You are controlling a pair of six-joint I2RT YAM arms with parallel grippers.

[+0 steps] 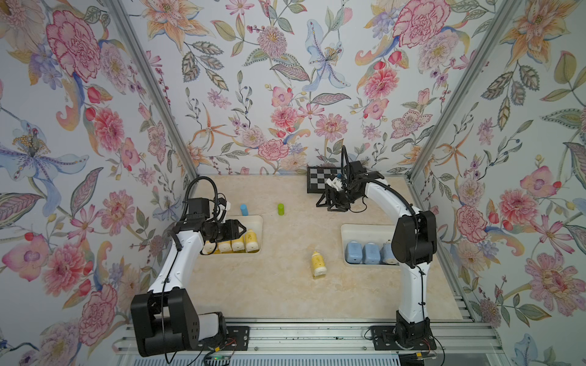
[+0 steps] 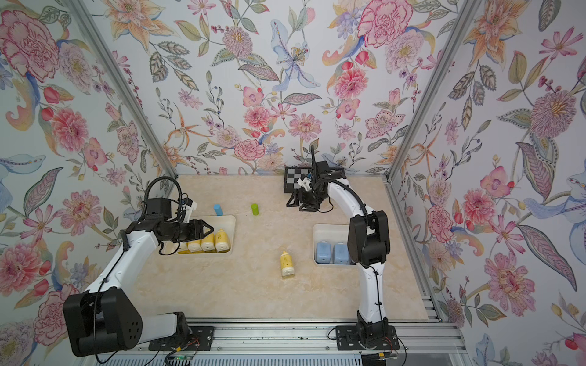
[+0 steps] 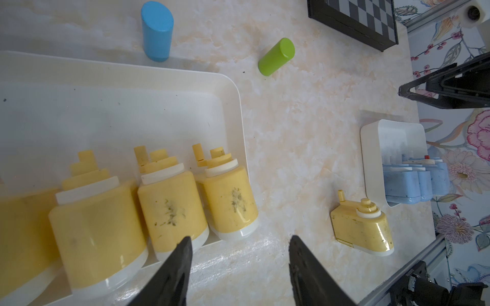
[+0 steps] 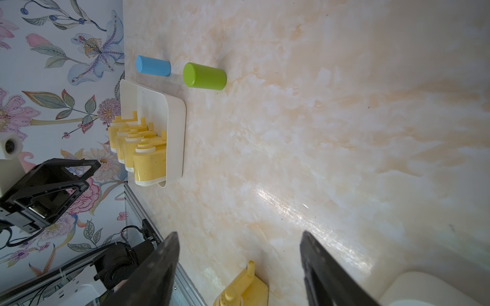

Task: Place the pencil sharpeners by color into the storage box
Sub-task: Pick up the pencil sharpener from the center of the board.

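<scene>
The left fingers [image 1: 238, 227] hang open and empty over the box [image 1: 259, 221] of 4 yellow sharpeners [image 1: 233, 244], 1 loose sharpener [image 1: 318, 264] lies on the counter [image 1: 285, 285], and the right fingers [image 4: 161, 265] sit open and empty far back, so a glancing pinch could roll it away.

White-shelled arms [image 1: 385, 198] with bulky black joints [image 1: 413, 237], looped black cables [image 1: 203, 177] and pointed black fingers [image 3: 175, 273].

In a top view, a row of yellow pencil sharpeners [image 2: 207, 244] fills the left storage box [image 2: 223, 221] near the desk's left edge. The left gripper [image 2: 211, 230] hovers over them. A lone yellow sharpener [image 2: 286, 263] lies mid-desk, and the blue sharpeners [image 2: 323, 253] sit in the right storage box [image 2: 329, 233].
</scene>
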